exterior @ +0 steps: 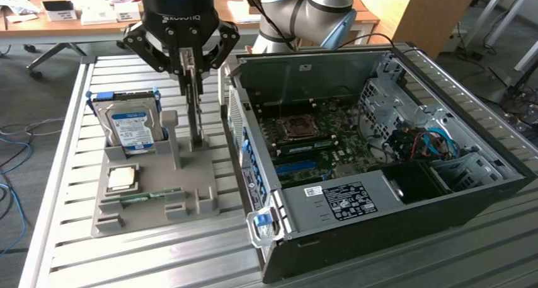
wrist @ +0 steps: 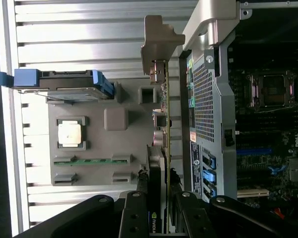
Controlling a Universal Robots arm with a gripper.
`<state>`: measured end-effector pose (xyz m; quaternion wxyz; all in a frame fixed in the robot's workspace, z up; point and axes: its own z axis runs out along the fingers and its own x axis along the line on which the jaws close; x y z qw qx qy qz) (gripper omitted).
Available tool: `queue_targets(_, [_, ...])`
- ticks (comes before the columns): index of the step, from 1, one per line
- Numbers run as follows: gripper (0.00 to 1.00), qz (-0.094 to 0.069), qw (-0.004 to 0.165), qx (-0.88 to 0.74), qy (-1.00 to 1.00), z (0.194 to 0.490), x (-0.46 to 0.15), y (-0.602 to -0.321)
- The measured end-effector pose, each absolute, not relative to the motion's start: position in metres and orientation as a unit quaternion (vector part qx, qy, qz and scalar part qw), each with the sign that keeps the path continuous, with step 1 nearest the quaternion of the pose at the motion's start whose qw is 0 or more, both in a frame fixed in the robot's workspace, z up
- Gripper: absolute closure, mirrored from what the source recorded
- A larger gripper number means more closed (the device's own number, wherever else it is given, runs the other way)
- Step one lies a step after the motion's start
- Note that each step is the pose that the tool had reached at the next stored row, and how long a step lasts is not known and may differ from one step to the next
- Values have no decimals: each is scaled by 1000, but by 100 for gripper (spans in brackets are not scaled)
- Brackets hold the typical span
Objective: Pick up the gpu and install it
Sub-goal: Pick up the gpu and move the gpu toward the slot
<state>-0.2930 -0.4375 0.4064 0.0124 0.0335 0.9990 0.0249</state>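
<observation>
Wrist view is showing me the gripper clamping the gpu edge-on, one of its fingers pressing each face of the card. The silvery end bracket is pointing away from the wrist. From the exterior view the card is hanging upright under the gripper, over the grey parts tray. It is sitting between the hard drive and the open computer case. I cannot tell whether its lower edge is resting in the tray's holder or just clear of it.

I am judging this as the pick-up step. The card is standing just beside the case's perforated rear wall, so I am reckoning any sideways drift risks snagging the bracket there. I am aiming to keep the wrist square and the card plumb. I am also wanting the pull to run straight along the holder, slowly, so the thin board is not twisting between the pads.
</observation>
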Motion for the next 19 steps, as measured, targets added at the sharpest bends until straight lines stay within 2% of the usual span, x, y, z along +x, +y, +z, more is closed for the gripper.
queue_targets(19, [73,25,12,34,999,406,-267,-437])
